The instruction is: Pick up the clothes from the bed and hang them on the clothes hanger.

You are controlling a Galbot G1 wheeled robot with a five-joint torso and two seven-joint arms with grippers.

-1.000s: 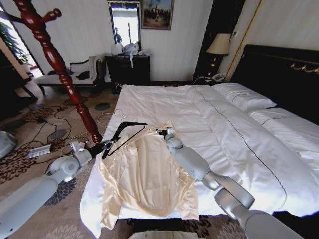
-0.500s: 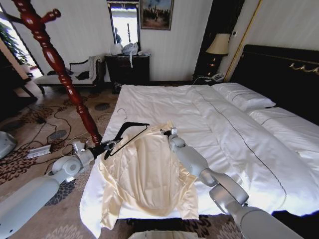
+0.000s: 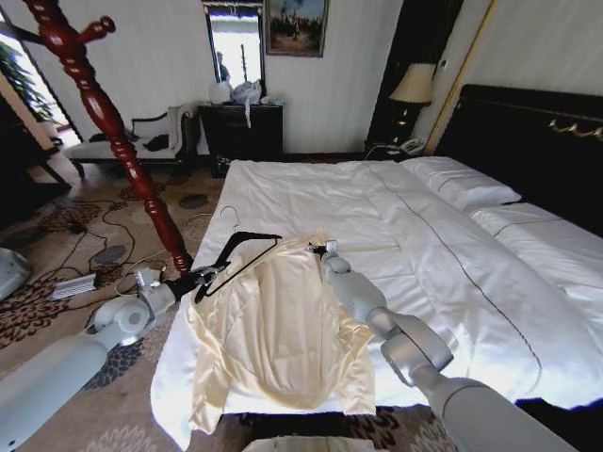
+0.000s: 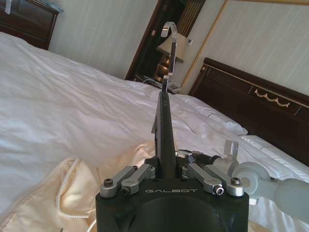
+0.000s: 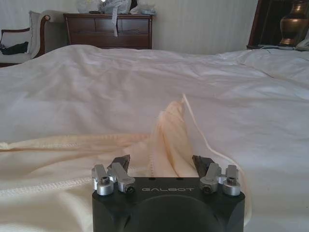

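1. The pale cream-yellow satiny long-sleeved top lies spread on the near corner of the wide bed with white duvet.
2. The left end effector is clenched on the thin black shoulder-shaped hanger with silver hook, holding it just above the top's collar end.
3. The right end effector rests at the collar, fingers spread apart around a raised fold of the fabric.

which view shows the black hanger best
The head view: the thin black shoulder-shaped hanger shows whole, silver hook included, held by the left claw beside the cream-yellow satiny top. The left wrist view shows it edge-on, clamped between the fingers. The right wrist view shows the top, not the hanger.
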